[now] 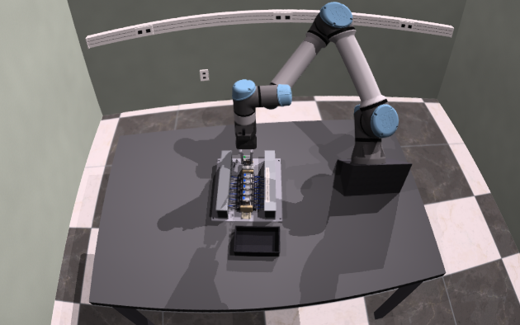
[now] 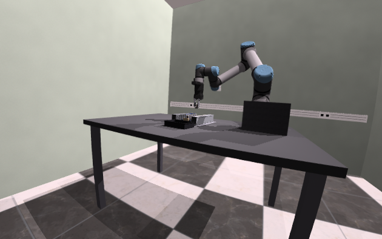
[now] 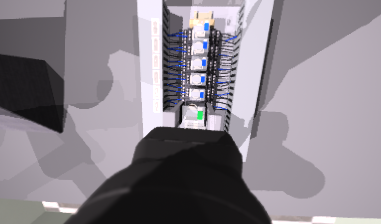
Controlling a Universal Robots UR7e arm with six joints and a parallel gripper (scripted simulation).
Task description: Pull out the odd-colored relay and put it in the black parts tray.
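Note:
The grey relay panel [image 1: 274, 165] [image 2: 206, 119] [image 3: 151, 65] lies flat on the dark table. A row of white relays with blue buttons [image 1: 246, 186] [image 3: 199, 64] stands along its middle rail. My gripper [image 1: 246, 157] [image 2: 196, 105] [image 3: 194, 109] hangs above the far end of the panel and is shut on the relay with the green button [image 1: 245, 157] [image 3: 193, 115], holding it clear above the rail. The black parts tray [image 1: 235, 243] [image 2: 176, 124] [image 3: 21, 90] stands just in front of the panel's near end, with nothing in it.
The arm's black base block [image 1: 371, 177] [image 2: 266, 117] stands at the right of the table. Blue wires [image 1: 234, 186] run from the relays to slotted ducts on both sides of the panel.

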